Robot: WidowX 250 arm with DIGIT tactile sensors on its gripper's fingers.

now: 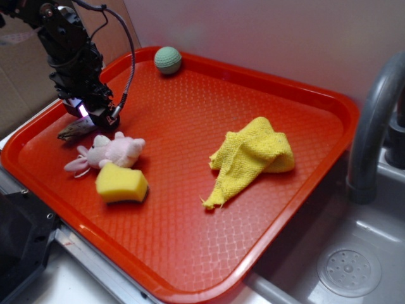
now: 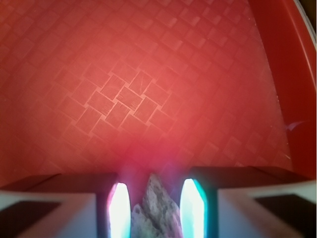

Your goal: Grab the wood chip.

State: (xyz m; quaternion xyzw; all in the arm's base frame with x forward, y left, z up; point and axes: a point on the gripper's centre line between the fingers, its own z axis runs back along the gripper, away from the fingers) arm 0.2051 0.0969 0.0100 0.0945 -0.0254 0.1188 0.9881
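The wood chip (image 1: 74, 130) is a small grey-brown rough piece lying low at the left side of the red tray (image 1: 190, 126). My gripper (image 1: 95, 121) reaches down onto it from above. In the wrist view the wood chip (image 2: 159, 210) fills the narrow gap between the two glowing fingers, its tapered tip pointing forward, and both pads press against its sides. The gripper (image 2: 156, 191) is shut on the chip, close above the tray floor (image 2: 129, 94).
A pink plush toy (image 1: 111, 152) and a yellow sponge block (image 1: 121, 183) lie just in front of the gripper. A crumpled yellow cloth (image 1: 253, 158) sits mid-right and a green ball (image 1: 168, 59) at the back rim. A grey faucet (image 1: 373, 126) and sink stand right of the tray.
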